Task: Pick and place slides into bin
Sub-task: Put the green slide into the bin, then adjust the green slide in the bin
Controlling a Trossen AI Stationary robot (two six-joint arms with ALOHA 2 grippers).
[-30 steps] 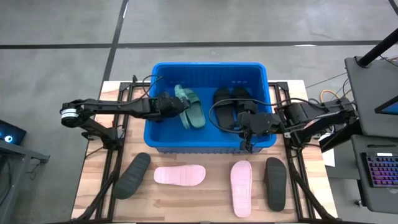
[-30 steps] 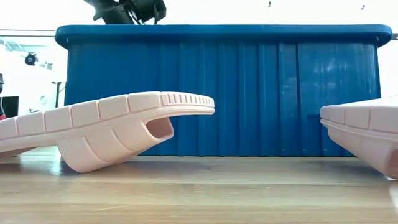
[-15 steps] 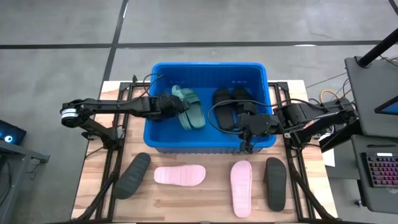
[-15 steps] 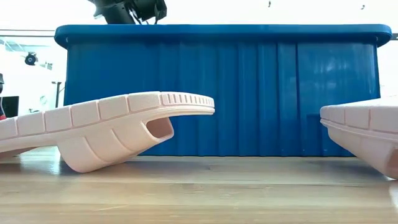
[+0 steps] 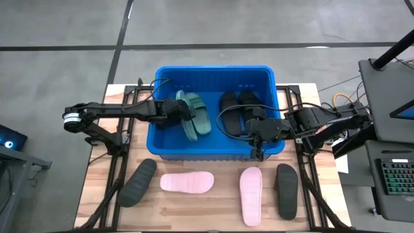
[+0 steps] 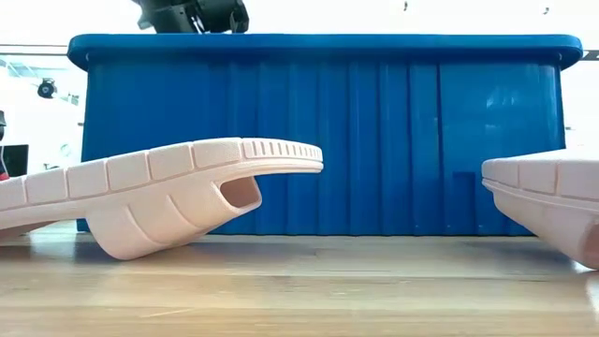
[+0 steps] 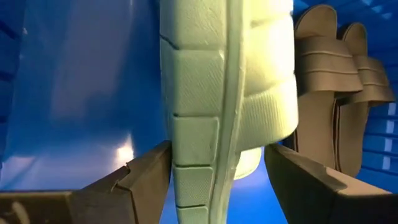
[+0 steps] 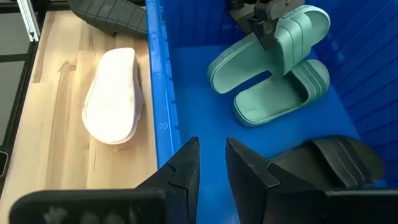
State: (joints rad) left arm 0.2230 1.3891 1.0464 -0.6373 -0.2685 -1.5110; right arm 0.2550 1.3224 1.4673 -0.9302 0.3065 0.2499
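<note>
The blue bin (image 5: 213,68) stands at the middle of the table's far side. Inside it lie a black pair (image 5: 240,111) and two green slides. My left gripper (image 5: 174,109) reaches into the bin's left half and is part open around one green slide (image 5: 187,120), which stands on edge beside the other green slide (image 5: 203,115). My right gripper (image 5: 257,147) hangs over the bin's near right corner, slightly open, with nothing between its fingers (image 8: 211,162). Two pink slides (image 5: 187,182) (image 5: 251,194) and two charcoal slides (image 5: 137,182) (image 5: 286,191) lie on the table near the front edge. My left gripper has opened around the green slide, with a gap beside it, one finger on the ribbed sole (image 7: 186,168), the other on the strap side (image 7: 264,134). The fingers come slanting down from the table's left. The slide stands on edge inside the bin, against the other green slide (image 8: 280,96). My right gripper has one finger (image 8: 183,158) close to the bin's near wall (image 8: 163,124); I cannot tell whether it touches.
The bin's front wall (image 6: 374,140) rises just behind the pink slides (image 6: 159,192) (image 6: 543,201) in the low view. Black frame rails run along both table sides. A keyboard and desk stand beyond the right edge.
The bin has slid a little toward the table's left edge. The green slide in my left gripper has stayed on edge in about the same place within the bin. My right gripper has kept its place.
</note>
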